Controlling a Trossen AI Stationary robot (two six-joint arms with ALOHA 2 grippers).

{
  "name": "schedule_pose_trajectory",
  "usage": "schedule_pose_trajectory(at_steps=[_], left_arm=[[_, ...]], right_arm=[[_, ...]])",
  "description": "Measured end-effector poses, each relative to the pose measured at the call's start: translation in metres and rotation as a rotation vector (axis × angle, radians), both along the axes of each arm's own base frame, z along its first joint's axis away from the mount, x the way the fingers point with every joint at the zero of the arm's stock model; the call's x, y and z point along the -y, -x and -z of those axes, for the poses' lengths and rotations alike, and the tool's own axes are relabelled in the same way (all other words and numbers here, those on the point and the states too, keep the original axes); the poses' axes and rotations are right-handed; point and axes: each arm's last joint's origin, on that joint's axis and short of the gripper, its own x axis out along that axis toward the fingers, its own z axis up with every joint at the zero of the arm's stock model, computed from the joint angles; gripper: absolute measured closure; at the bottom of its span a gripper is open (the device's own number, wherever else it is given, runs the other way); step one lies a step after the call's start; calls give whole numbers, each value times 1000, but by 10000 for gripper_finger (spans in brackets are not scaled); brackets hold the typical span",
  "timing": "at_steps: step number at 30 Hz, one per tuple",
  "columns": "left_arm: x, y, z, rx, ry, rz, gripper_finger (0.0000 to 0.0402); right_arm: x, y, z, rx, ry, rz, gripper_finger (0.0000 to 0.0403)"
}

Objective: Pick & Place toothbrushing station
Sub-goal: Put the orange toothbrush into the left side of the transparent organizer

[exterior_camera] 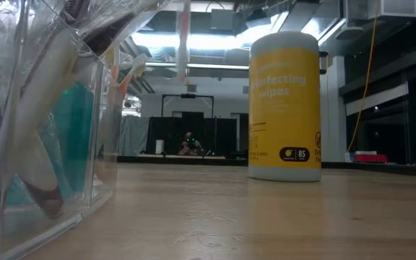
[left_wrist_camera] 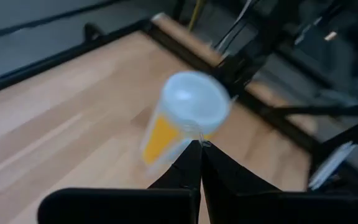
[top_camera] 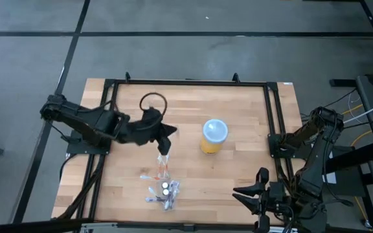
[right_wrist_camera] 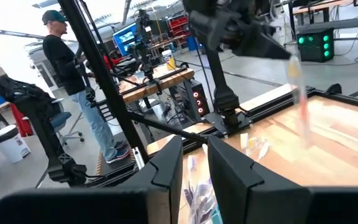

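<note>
Left gripper [top_camera: 166,146] held a toothbrush [top_camera: 162,163] aloft
Its jaws were clamped on the brush, left of the yellow cup [top_camera: 214,136]; right gripper [top_camera: 262,206] waited, jaws narrowly parted

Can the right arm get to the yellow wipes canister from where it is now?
Probably yes. The right gripper waits empty at the table's near right corner, and bare wood lies between it and the yellow canister. The left gripper, shut on a toothbrush, hangs to the canister's other side, out of the way.
</note>
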Motion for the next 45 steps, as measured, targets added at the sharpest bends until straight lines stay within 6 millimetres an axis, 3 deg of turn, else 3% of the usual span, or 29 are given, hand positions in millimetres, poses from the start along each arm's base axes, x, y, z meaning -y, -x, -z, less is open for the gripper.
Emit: schedule_pose_trajectory(at_steps=[5,13,23,27,33,45], left_arm=[[26,4,-9,123,-8,5,400],[71,29,-9,214,-48,-61,400],[117,29,31,141,-110,-69,400],[129,28,39,153,-61,-66,400],[149,43,41,206,-25,-53,400],[162,59,42,243,-16,-40,400]], right_arm=[[-1,0,-1,4,-16,-19,324],[-1,0,-2,10,-30,-22,324],[-1,0,-3,16,-43,-26,324],[-1,0,-3,22,-73,-25,324],[0,-1,-3,26,-92,-21,324],[5,-12,-3,21,-100,-37,324]])
